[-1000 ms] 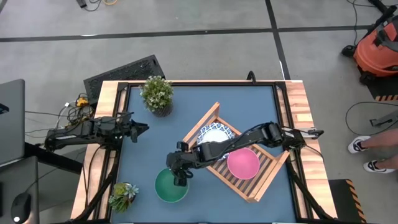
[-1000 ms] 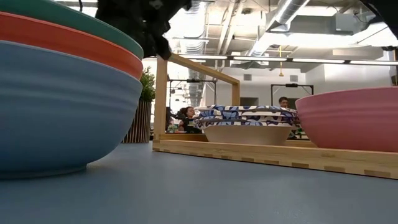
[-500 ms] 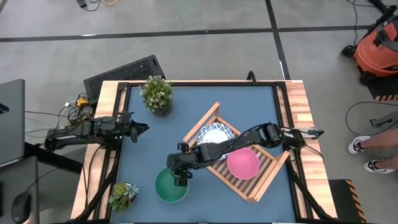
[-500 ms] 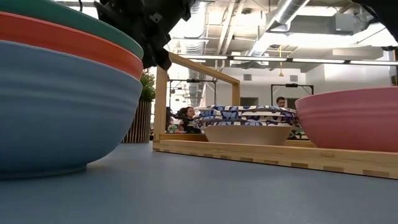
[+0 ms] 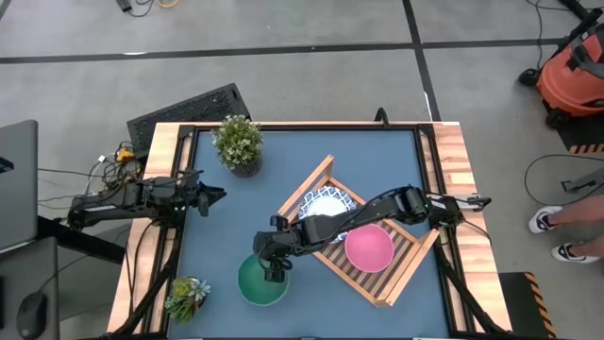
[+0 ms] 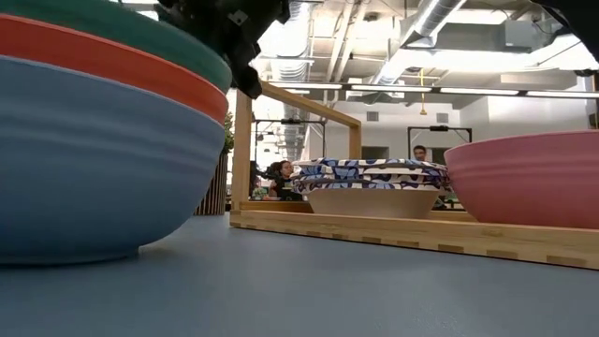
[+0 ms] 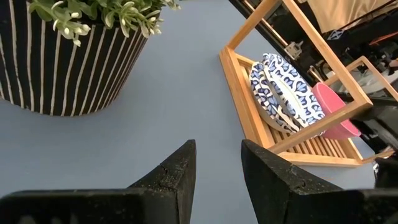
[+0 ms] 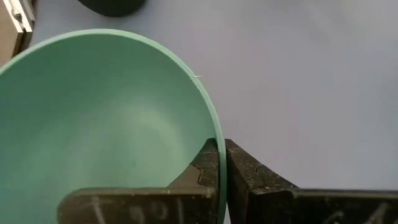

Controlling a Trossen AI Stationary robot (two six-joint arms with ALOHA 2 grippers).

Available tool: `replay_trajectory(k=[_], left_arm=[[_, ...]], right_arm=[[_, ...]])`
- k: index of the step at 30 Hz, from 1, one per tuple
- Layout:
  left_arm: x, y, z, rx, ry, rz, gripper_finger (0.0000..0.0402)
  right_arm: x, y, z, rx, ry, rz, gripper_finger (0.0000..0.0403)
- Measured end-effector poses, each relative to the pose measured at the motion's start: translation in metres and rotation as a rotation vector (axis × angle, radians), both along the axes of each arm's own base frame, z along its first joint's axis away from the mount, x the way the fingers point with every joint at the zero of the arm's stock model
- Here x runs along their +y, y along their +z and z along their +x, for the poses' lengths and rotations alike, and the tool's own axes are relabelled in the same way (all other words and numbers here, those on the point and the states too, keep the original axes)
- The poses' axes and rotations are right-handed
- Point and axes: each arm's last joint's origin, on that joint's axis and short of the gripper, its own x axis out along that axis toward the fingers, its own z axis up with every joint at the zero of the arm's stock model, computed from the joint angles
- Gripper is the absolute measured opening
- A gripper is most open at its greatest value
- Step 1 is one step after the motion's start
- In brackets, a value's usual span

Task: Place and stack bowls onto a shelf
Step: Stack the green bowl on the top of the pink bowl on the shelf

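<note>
Pinching the thin smooth rim of the round green bowl (image 8: pixel 99 130), the right end effector (image 8: pixel 221 163) is clamped; the left end effector (image 7: pixel 217 171) hangs open over the matte blue bench (image 5: pixel 217 217).

green bowl (image 5: pixel 257 282); pink bowl (image 5: pixel 369 248); blue-patterned white bowl (image 5: pixel 327 205)

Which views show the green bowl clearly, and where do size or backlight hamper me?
Right wrist view: green bowl sharp, evenly lit, right gripper pinching its rim. Low view: the bowl stack looms oversized and crops; bright ceiling lights silhouette the gripper. High view: even light, bowl small.
</note>
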Motion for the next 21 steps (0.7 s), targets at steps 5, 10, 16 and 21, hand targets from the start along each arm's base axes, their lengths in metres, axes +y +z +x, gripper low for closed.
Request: replay_trajectory(k=[5,10,16,21], left_arm=[[0.000,0.000,0.000,0.000,0.000,-0.001,0.0112],[0.000,0.000,0.000,0.000,0.000,-0.001,0.0112],[0.000,0.000,0.000,-0.002,0.002,-0.006,0.0112],[0.000,0.000,0.000,-0.004,0.003,-0.007,0.0112]], right_arm=[[0.000,0.016,0.001,-0.017,-0.001,0.006,0.0027],[-0.001,0.046,0.000,-0.046,0.012,-0.001,0.0027],[-0.009,0.085,-0.009,-0.035,0.051,0.043,0.0029],[-0.013,0.133,-0.046,-0.051,0.039,0.047,0.0028]])
